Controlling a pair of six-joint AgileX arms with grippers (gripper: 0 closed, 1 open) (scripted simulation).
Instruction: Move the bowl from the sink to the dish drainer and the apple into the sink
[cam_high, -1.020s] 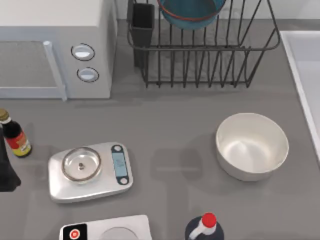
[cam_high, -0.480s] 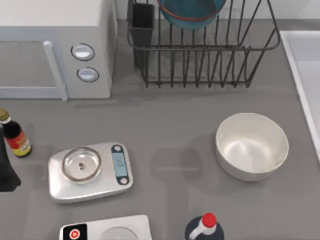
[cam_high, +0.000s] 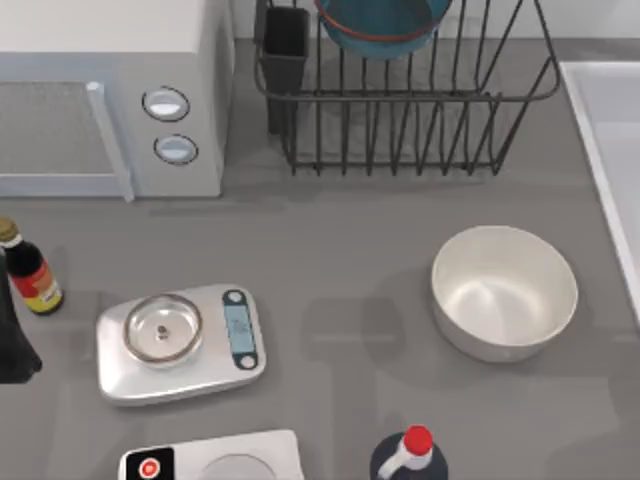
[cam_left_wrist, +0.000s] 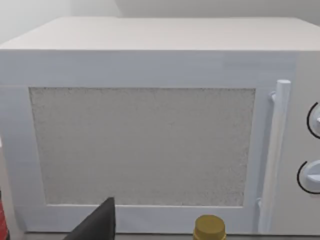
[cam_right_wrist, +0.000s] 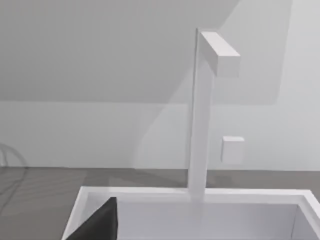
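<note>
Bowl (cam_high: 381, 24), teal with a reddish rim line, sits inside the dish drainer (cam_high: 405, 95) at the worktop's (cam_high: 340, 250) far edge, beside the microwave (cam_high: 105, 95). Along the right edge lies the sink (cam_high: 608, 150). The white bowl (cam_high: 504, 291) and kitchen scale (cam_high: 181, 341) stand nearer. Left hand (cam_high: 15, 340) rests at the left edge by a small sauce bottle (cam_high: 28, 270); whether either hand is apart or together I cannot tell.

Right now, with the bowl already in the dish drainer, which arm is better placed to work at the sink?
Probably the right arm. Its wrist view looks straight at the sink and its faucet. The left arm sits at the table's left edge, facing the microwave. The bowl rests in the dish drainer.
</note>
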